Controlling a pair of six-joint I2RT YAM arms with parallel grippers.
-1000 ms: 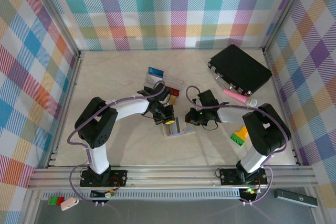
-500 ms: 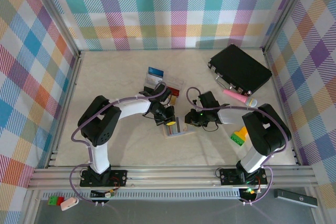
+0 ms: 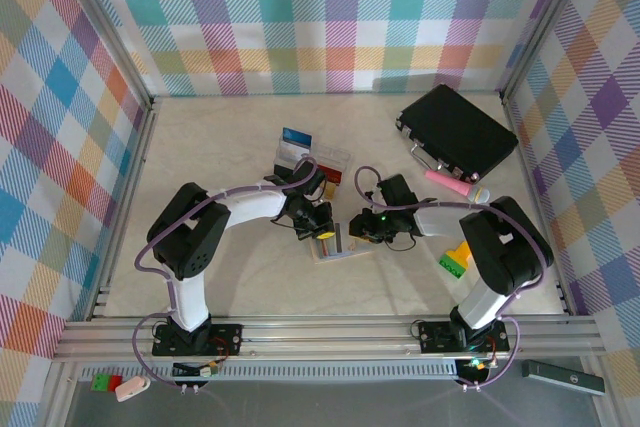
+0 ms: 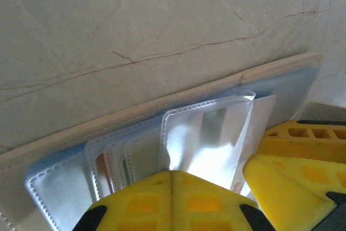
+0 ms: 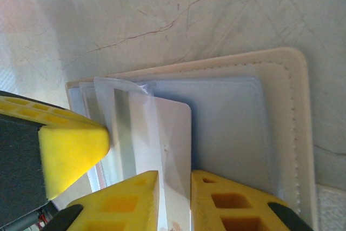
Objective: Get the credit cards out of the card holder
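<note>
No word, brand, number or sign can be read here. The small blue card (image 3: 296,135), at 11 o'clock from the card holder (image 3: 340,247), and the black case (image 3: 457,133) at 2 o'clock, show too small for any print to be made out.

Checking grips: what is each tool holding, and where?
Left tool pinches the card holder by a clear sleeve; right tool straddles the white card, grip unclear.

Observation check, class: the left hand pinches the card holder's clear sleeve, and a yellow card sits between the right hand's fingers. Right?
No: the right wrist view shows that card is white, not yellow. The left hand does pinch the clear sleeve.
</note>
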